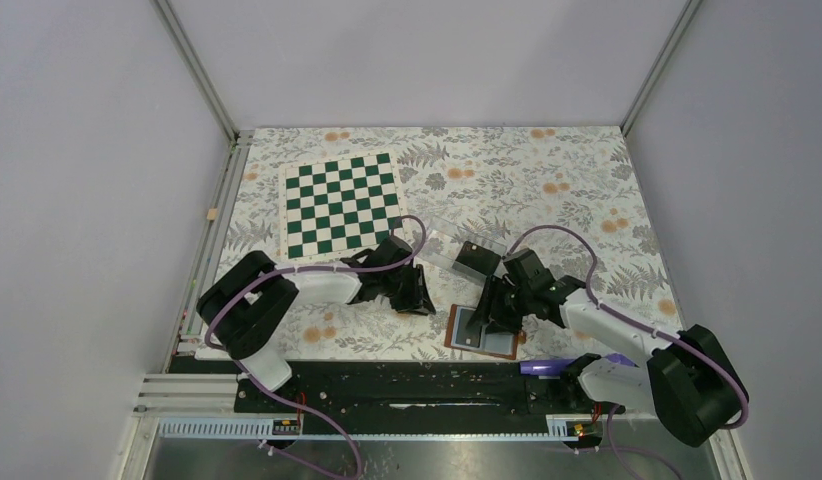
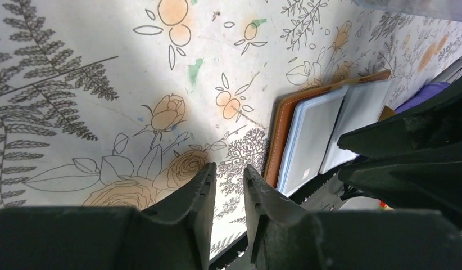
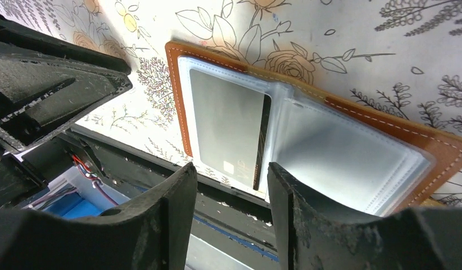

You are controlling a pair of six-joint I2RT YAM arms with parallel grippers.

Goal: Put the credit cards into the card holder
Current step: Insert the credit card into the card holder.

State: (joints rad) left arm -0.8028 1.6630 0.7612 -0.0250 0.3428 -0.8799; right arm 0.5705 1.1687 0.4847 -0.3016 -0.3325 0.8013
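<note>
Both grippers hung low over the near table in the top view. The left gripper (image 1: 415, 292) was just left of the open card holder (image 1: 482, 336), and the right gripper (image 1: 495, 308) was over the holder's far edge. The holder lay spread flat on the floral table cover (image 1: 597, 190), likely so that its sleeves faced up for loading. Behind it sat a clear plastic box (image 1: 449, 236) with a black credit card (image 1: 477, 260) at its near end. Whether that card was inside the box or against it could not be told. A chessboard mat (image 1: 339, 205) lay well apart from all of this.

From the left wrist, the left gripper (image 2: 229, 181) had its jaws only narrowly parted and nothing was between them. It hovered beside the brown leather edge of the card holder (image 2: 280, 126), probably placed to steady it.

From the right wrist, the right gripper (image 3: 230, 171) was about half open and empty, directly above the card holder (image 3: 386, 121). A sleeved card (image 3: 226, 115) sat in the left pocket, its dark edge showing at the fold. One card therefore seemed loaded, with the other yet to be fetched.
</note>
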